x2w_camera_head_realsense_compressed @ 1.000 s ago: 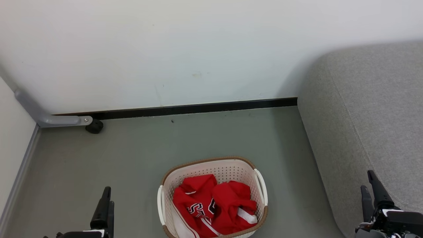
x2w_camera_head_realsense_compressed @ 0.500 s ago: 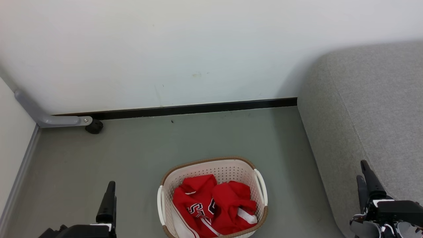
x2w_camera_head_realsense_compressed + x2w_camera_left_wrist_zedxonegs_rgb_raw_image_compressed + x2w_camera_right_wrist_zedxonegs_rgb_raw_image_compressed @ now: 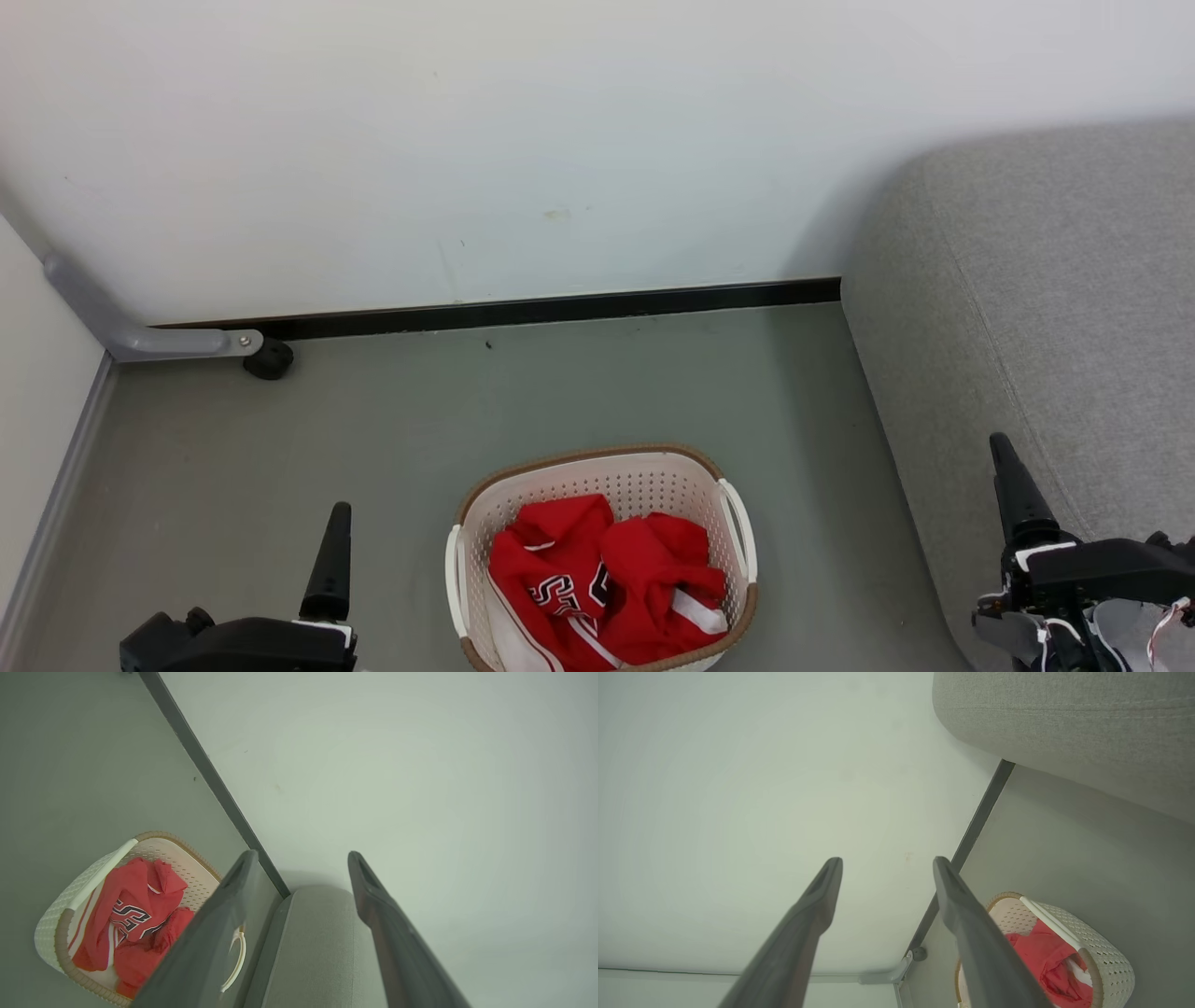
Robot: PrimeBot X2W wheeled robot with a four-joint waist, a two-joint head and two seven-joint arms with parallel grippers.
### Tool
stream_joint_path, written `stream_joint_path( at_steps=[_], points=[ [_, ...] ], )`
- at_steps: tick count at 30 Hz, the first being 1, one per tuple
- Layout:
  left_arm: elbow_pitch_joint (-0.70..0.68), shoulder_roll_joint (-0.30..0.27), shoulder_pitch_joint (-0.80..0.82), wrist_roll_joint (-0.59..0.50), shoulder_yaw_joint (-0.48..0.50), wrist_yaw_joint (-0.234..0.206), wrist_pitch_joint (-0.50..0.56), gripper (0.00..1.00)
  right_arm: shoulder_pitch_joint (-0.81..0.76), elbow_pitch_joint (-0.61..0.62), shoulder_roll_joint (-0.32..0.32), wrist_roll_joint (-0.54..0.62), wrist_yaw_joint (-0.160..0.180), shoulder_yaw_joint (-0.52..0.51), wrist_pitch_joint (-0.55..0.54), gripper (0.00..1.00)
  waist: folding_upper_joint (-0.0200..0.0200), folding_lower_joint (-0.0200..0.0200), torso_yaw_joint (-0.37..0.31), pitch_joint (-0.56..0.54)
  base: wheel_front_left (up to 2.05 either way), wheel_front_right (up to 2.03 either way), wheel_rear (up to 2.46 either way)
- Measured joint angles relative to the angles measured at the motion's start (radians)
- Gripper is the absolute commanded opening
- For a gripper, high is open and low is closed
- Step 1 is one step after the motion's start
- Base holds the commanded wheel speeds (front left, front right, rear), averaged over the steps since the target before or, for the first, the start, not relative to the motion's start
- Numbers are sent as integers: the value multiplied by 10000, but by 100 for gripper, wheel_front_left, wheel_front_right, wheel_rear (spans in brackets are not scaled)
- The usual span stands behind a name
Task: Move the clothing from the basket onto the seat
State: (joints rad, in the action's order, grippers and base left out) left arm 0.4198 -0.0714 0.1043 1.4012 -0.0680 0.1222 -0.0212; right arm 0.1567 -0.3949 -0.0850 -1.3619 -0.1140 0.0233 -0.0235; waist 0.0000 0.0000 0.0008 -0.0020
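Left end effector (image 3: 301, 856) spread wide, empty, above the grey floor (image 3: 233, 448). Centre: red white-trimmed clothing (image 3: 597, 583) sits in the cream perforated basket (image 3: 588, 455). Right end effector (image 3: 887, 861) wide too, holding nothing, beside the grey fabric seat (image 3: 1074, 308). Left wrist view catches the block lettering (image 3: 133, 912); right wrist view, plain red folds.

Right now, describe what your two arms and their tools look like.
The left tool: two long, dark grey fingers tapering to narrow tips, a small white band at their base, on a blocky black body. The right tool: the same fingers and black body, with a white band plus thin white and red cables beneath.
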Motion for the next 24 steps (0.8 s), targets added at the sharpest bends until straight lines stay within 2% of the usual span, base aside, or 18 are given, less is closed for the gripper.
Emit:
stream_joint_path(
  at_steps=[15,24],
  points=[
    [495,-253,238,-2173,-844,-4,-569,100,492,-408,-637,2201,-4,1551,748,100,0,0,37,-32,0,0,0],
    [614,-458,423,-3921,-1356,-347,-880,100,850,-853,-922,3758,58,2395,1193,100,0,0,79,-41,0,0,0]
  ],
)
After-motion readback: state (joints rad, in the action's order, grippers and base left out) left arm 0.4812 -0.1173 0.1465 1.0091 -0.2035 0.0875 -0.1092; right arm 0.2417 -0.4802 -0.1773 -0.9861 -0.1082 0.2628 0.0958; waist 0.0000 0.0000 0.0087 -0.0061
